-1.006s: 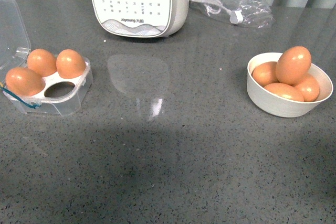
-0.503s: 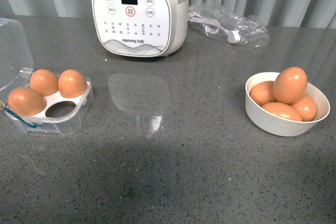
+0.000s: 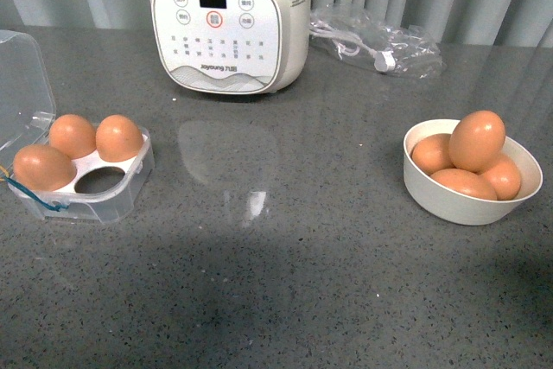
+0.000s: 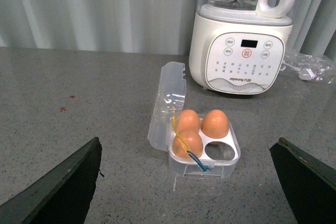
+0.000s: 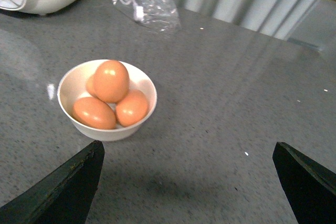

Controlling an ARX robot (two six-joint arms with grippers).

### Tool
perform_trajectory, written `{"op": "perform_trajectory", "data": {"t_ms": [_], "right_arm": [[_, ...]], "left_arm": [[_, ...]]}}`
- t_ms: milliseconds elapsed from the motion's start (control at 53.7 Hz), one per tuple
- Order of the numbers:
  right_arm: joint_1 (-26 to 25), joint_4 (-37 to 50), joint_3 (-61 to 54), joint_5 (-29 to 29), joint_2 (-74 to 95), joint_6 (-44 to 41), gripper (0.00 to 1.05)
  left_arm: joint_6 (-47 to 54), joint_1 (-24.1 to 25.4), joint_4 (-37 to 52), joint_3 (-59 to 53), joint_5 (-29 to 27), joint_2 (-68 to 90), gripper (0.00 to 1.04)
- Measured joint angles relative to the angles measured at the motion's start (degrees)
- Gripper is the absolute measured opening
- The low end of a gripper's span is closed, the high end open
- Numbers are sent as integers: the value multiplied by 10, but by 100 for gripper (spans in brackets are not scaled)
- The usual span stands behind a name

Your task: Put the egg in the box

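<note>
left pincer: its fingers are being held wide apart, with nothing being gripped.
box: it is being seen ahead of the left pincer, in the gap between the fingers and well apart from them. Its lid is being held open. Three hollows are being filled by eggs, and one hollow is being left bare.
right pincer: it is being held spread and empty.
egg: it is being carried on top of three others in the bowl, ahead of the right pincer and untouched.
</note>
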Motion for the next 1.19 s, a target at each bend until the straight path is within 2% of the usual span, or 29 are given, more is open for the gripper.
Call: {"op": "perform_trajectory", "data": {"t_ms": [168,484,857,1118,1193], "right_arm": [[15,-30,116,-36,189,23,97],[18,-79,296,-67,451,59,97],[30,-56,346,-99,561,82,97],[41,-50,372,-94,607,85,97],[43,-50,376,-91,614,87,86]], "left_arm": [[0,0,0,0,0,0,98],[0,0,0,0,0,0,98],[0,0,0,0,0,0,98],[0,0,0,0,0,0,98],[0,0,0,0,0,0,98]]}}
